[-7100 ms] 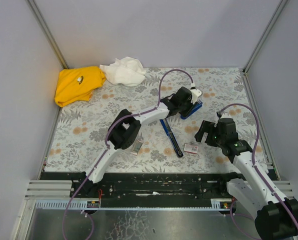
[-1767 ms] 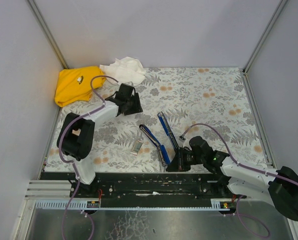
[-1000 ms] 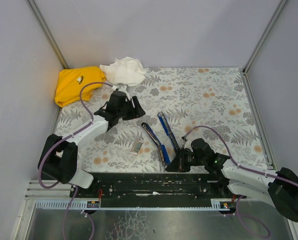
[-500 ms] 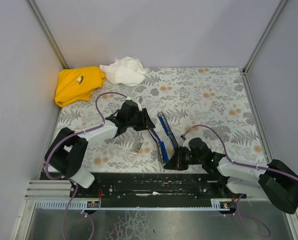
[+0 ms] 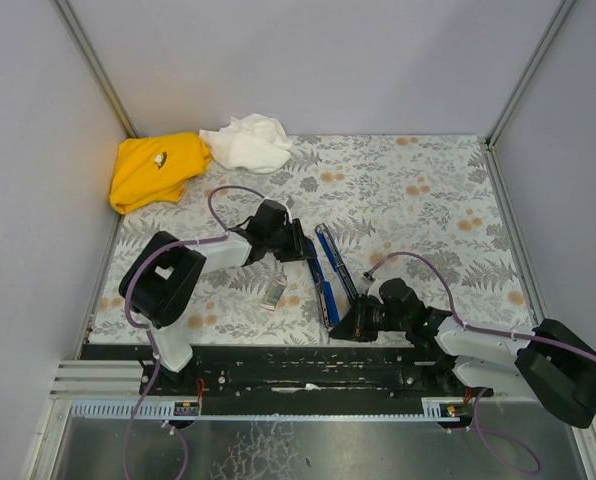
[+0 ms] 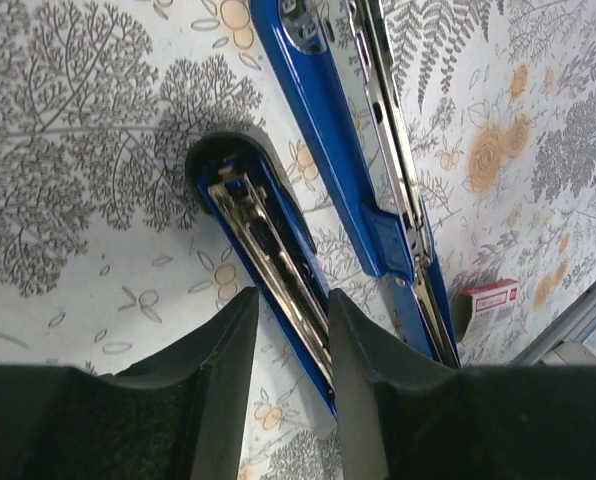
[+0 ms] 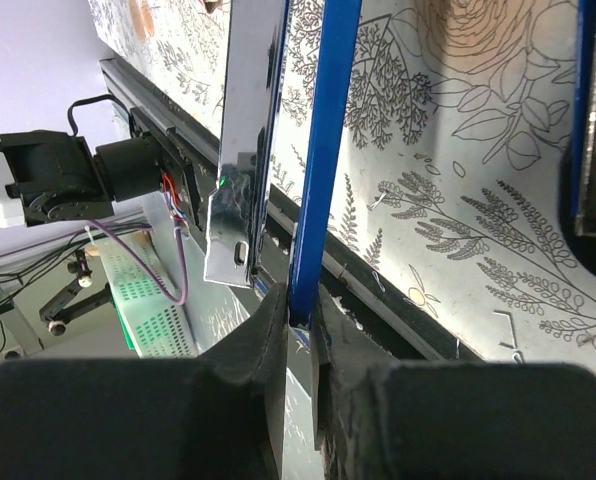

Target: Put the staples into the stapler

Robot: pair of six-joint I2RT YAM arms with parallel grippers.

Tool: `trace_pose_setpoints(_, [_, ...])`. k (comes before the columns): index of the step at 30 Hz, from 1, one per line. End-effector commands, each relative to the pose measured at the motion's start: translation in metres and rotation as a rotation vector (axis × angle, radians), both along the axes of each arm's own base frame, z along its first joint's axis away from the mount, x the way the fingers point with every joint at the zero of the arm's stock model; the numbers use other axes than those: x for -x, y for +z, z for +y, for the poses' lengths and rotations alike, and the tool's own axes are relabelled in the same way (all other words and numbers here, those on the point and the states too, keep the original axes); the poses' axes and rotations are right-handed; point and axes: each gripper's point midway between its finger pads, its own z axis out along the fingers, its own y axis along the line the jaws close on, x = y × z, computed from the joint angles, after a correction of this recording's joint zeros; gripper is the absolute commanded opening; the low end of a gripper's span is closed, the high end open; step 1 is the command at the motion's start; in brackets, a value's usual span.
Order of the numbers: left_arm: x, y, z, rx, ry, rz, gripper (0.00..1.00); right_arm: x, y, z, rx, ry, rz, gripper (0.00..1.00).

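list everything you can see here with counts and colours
staplers: 2, blue and black, each opened out long, side by side, front-centre of table
staple box: 1, white with red print, beyond the staplers in the left wrist view
small whitish-grey box: 1, left of the staplers
yellow cloth: 1, far-left corner
white cloth: 1, beside the yellow one
table cover: 1, grey floral
left gripper: 1, black, fingers either side of one stapler
right gripper: 1, black, shut on a stapler
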Motion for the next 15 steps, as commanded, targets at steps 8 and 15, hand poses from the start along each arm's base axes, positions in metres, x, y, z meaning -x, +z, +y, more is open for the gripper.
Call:
trace_pose_setpoints(8, [-0.028, 0.016, -0.018, 0.023, -0.019, -0.088, 0.33, -0.013, -0.008, -0.004, -0.018, -0.052, -0.013, 0.0])
trace_pose_setpoints(15, [-0.027, 0.018, -0.019, 0.03, -0.027, -0.084, 0.35, -0.034, -0.005, -0.001, -0.048, -0.023, -0.005, 0.0])
